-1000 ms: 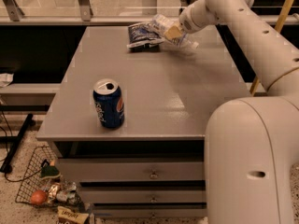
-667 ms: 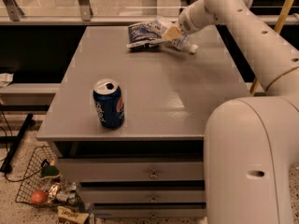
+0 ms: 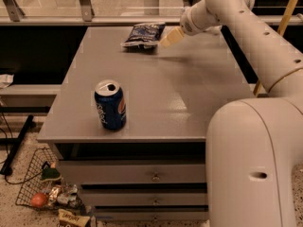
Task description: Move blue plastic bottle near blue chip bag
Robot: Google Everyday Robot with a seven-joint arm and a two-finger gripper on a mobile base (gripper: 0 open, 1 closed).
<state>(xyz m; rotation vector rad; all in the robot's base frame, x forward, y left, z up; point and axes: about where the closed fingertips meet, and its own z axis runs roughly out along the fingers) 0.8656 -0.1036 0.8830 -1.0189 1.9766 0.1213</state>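
Note:
The blue chip bag (image 3: 143, 34) lies crinkled at the far edge of the grey table (image 3: 180, 93), left of centre. My gripper (image 3: 170, 37) reaches in from the right and sits just right of the bag, low over the table top, close to it or touching it. The blue plastic bottle does not show; it may be hidden behind the gripper and wrist.
A dark blue soda can (image 3: 110, 104) stands upright near the table's front left. My arm and base (image 3: 255, 155) fill the right side. A wire basket (image 3: 42, 193) with litter sits on the floor at lower left. A yellow pole (image 3: 283, 20) leans at far right.
The gripper has opened wider. The bottle that lay by the gripper earlier is no longer visible.

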